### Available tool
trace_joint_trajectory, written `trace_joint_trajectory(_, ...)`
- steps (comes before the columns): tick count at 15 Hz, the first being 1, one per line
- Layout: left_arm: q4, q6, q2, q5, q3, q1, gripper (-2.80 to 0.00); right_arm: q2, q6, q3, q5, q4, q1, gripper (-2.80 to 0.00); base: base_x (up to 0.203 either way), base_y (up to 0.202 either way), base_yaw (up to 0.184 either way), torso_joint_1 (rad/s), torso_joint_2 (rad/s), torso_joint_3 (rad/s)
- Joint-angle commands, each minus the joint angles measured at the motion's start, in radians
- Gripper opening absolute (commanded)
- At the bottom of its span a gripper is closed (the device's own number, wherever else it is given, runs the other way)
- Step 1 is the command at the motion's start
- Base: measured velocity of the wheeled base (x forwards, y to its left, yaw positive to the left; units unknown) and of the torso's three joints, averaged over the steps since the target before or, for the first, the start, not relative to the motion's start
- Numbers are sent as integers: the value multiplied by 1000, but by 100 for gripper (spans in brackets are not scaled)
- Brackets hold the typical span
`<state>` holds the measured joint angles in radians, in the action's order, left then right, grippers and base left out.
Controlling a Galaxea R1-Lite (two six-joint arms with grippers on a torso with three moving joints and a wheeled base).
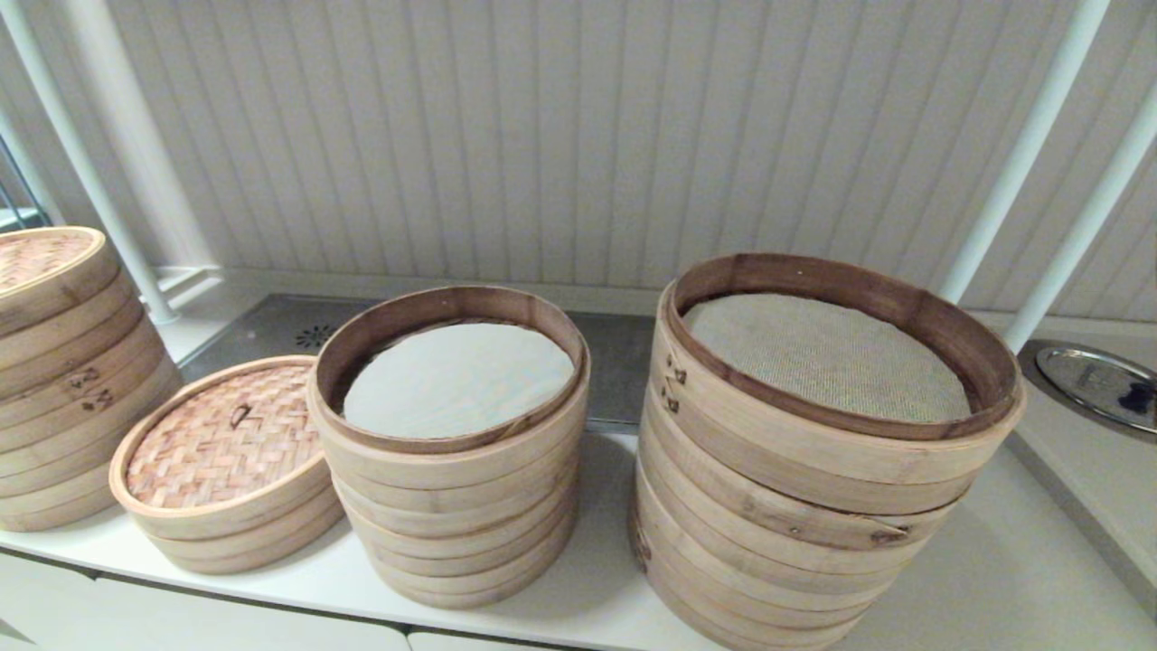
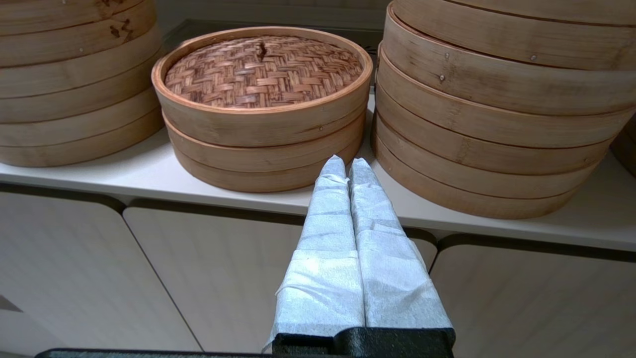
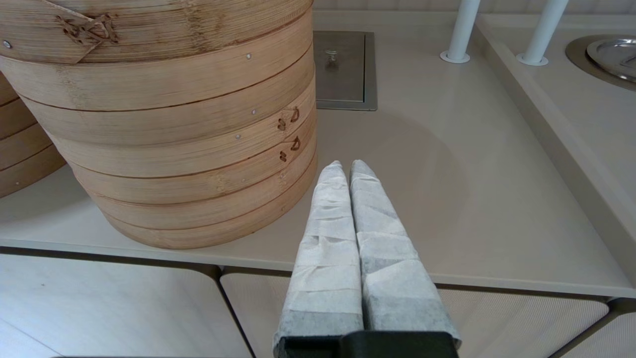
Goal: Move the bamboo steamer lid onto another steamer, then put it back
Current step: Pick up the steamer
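I see the bamboo steamer lid (image 2: 262, 72) resting on a low steamer (image 2: 263, 149) on the counter (image 2: 149, 174), ahead of my left pincer (image 2: 346, 166), whose fingers are pressed together. My right pincer (image 3: 346, 170) is closed too, beside the wide stack (image 3: 164, 124).

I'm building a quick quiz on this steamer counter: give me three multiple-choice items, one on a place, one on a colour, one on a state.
1. Where does the bamboo steamer lid sit?
A. on a low steamer, left of the tall stack with the white liner
B. on the wide stack
C. on the bare counter

2. What lines the wide stack?
A. white liner
B. beige cloth
C. nothing

3. The left gripper is:
A. open
B. shut on the lid
C. shut, empty

Key: 1 A, the head view shows it there. 2 B, woven beige shows inside the rim. 3 C, its fingers meet, short of the steamers.
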<state>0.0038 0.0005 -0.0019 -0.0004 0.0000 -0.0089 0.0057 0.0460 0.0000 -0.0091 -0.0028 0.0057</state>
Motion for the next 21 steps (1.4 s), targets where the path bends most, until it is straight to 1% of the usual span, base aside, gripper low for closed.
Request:
trace_joint_trajectory(1, -1, -4, -3, 0, 0, 0, -280, 0, 0, 3, 0, 0, 0, -280, 0, 0, 0, 0, 0, 0)
trace_joint_trajectory(12, -1, -1, -3, 0, 0, 1, -280, 0, 0, 3, 0, 0, 0, -280, 0, 0, 0, 0, 0, 0)
trace_joint_trajectory(14, 3, 16, 4, 0, -4, 0, -280, 0, 0, 3, 0, 0, 0, -280, 0, 0, 0, 0, 0, 0)
trace_joint_trajectory(16, 3, 24, 55, 0, -14, 0, -280, 0, 0, 3, 0, 0, 0, -280, 0, 0, 0, 0, 0, 0)
trace_joint_trajectory(18, 3, 24, 124, 2, -56, 0, -280, 0, 0, 3, 0, 0, 0, -280, 0, 0, 0, 0, 0, 0)
trace_joint_trajectory(21, 4, 23, 259, 3, -164, 0, -280, 0, 0, 3, 0, 0, 0, -280, 0, 0, 0, 0, 0, 0)
